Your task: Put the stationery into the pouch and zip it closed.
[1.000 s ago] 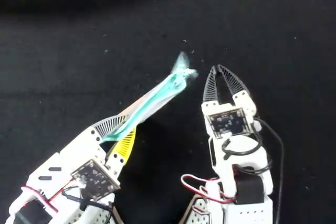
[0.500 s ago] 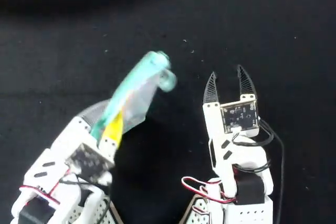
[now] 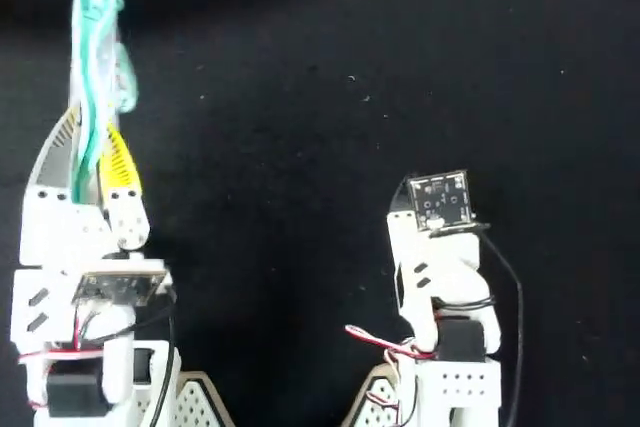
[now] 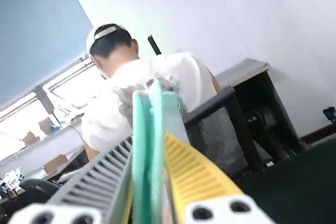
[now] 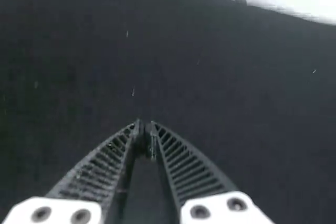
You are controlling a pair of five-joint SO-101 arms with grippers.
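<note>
- High view: your left gripper is clamped on the teal pouch, out over the left side of the black table. The pouch sits edge-on between the grey finger and the yellow finger, and its free end pokes past the fingertips towards the far edge. Your right arm stands near the front edge, right of centre, well apart from the pouch, with its wrist tipped downward.
- Left wrist view: the left gripper points up into the room, so the pouch is held off the table. The grey finger and the yellow finger press on it from either side. Whether its zip is done up, you cannot tell from here.
- Right wrist view: your right gripper has its two dark fingertips touching, clenched on nothing, aimed down at the table.
</note>
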